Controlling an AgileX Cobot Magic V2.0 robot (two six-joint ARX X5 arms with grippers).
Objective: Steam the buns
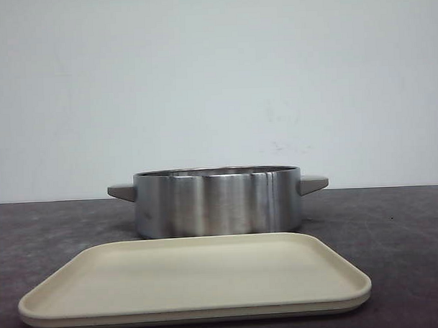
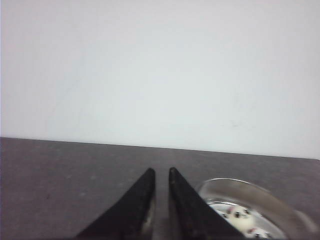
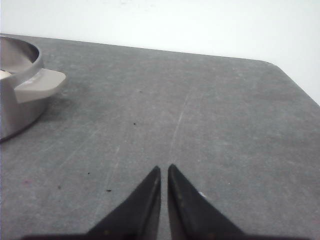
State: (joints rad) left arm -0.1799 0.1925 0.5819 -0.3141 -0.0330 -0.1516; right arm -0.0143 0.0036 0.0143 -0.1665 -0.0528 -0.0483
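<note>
A steel pot with two grey handles stands mid-desk, just behind an empty beige tray lying near the front edge. The buns lie inside the pot; the left wrist view shows at least two panda faces, the rest hidden by the wall. The left gripper hovers left of the pot, its jaws nearly closed and holding nothing; the right gripper hovers over bare desk right of the pot, likewise almost closed and empty. No lid is visible. Judged risks: a gripper reaching in could clip the rim or a handle and shift the pot, or dent a soft bun; the tray blocks a low approach from the near side.
</note>
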